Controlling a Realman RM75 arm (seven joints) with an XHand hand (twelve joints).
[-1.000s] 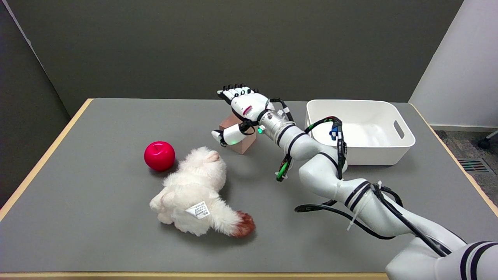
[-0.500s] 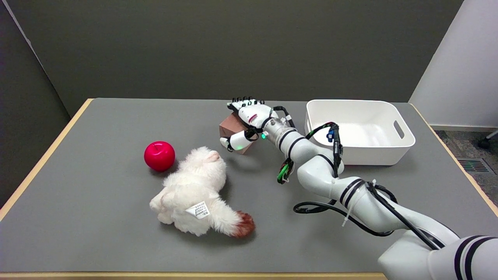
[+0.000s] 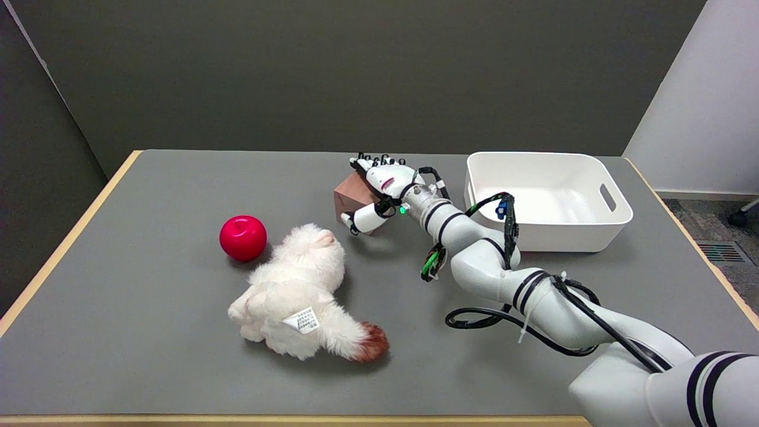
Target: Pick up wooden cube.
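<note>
Wooden cube (image 3: 351,197) near the worktop's (image 3: 148,296) far edge is half hidden by my right robot hand (image 3: 378,191), fingers spread around it; whether it is gripped, I cannot tell

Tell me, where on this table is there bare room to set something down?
The gray table is bare left of the red apple and along the near edge. Crowded: mid-table, where the right hand meets the wooden cube, near the plush toy and white bin.

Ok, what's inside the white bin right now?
The white bin shows only a bare white floor where visible. The arm's cable covers its near left corner, and the front wall hides the near floor strip.
</note>
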